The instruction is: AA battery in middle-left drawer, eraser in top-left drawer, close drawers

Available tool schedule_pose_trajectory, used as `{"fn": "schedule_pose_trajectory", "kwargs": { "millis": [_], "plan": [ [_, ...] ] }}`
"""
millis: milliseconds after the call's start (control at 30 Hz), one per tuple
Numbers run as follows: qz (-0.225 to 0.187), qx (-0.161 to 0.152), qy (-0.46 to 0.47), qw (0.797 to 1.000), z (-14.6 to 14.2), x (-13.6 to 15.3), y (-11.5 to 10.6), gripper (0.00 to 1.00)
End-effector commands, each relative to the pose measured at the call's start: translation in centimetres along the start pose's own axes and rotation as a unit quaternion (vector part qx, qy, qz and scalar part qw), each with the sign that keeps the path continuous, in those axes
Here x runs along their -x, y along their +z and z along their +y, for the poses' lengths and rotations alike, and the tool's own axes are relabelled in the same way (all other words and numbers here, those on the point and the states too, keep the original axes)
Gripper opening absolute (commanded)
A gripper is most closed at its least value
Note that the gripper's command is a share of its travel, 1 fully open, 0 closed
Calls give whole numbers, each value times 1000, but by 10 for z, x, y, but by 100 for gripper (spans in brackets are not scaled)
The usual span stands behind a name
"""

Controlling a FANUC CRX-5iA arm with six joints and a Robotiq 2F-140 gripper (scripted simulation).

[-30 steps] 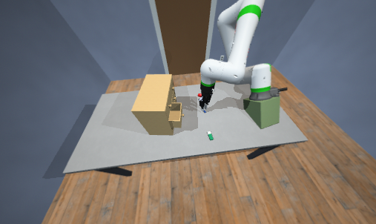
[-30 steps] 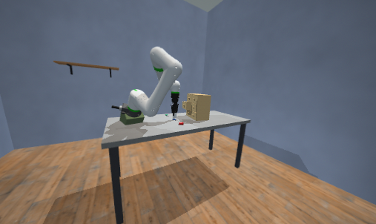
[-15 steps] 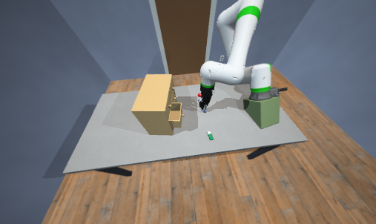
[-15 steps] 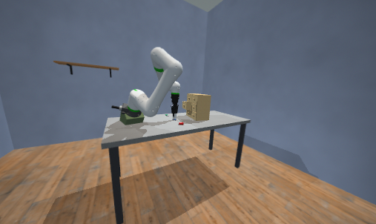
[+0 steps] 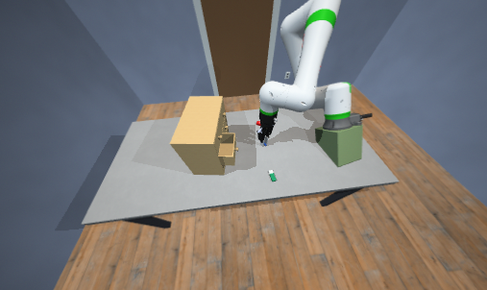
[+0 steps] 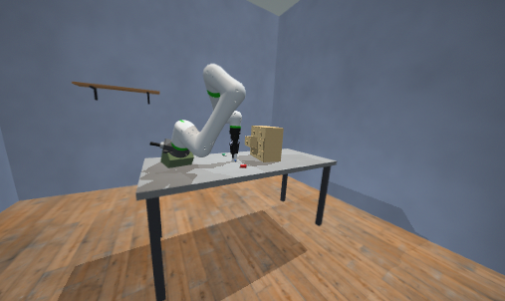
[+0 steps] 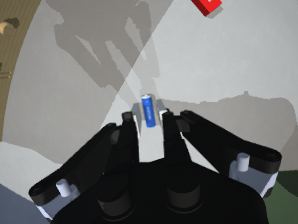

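The AA battery [image 5: 265, 143] [image 6: 235, 160] [image 7: 149, 116], blue with a pale end, lies on the table. My gripper [image 5: 262, 141] [image 6: 234, 158] [image 7: 148, 109] points down over it, open to a narrow gap; the battery shows between the fingertips in the wrist view, with a little space at each side. A green-and-white block [image 5: 272, 176] [image 6: 224, 154], apparently the eraser, lies on the table near its front edge in the top view. The tan chest [image 5: 200, 120] [image 6: 272, 145] stands upright. Its left middle-row drawer [image 5: 227, 148] [image 6: 248, 142] is pulled out and looks empty.
A red block [image 5: 258, 123] [image 6: 243, 165] [image 7: 206, 6] lies on the table beyond the gripper in the top view. The green robot base [image 5: 343, 146] [image 6: 178, 159] stands on the side of the table opposite the chest. The chest's other drawers look pushed in.
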State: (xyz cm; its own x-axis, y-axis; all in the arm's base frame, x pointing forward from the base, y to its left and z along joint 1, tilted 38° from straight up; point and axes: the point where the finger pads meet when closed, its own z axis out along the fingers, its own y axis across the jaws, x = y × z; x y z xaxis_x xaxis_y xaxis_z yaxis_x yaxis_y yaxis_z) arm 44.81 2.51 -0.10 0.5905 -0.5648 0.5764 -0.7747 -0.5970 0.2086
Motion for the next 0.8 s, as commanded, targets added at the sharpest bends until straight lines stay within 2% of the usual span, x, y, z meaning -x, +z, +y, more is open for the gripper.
{"fn": "schedule_pose_trajectory", "kwargs": {
  "millis": [0,367,400,767],
  "plan": [
    [0,0,0,1000,0,0,0,17],
    [0,0,0,1000,0,0,0,17],
    [0,0,0,1000,0,0,0,6],
    [0,0,0,1000,0,0,0,6]
  ]
}}
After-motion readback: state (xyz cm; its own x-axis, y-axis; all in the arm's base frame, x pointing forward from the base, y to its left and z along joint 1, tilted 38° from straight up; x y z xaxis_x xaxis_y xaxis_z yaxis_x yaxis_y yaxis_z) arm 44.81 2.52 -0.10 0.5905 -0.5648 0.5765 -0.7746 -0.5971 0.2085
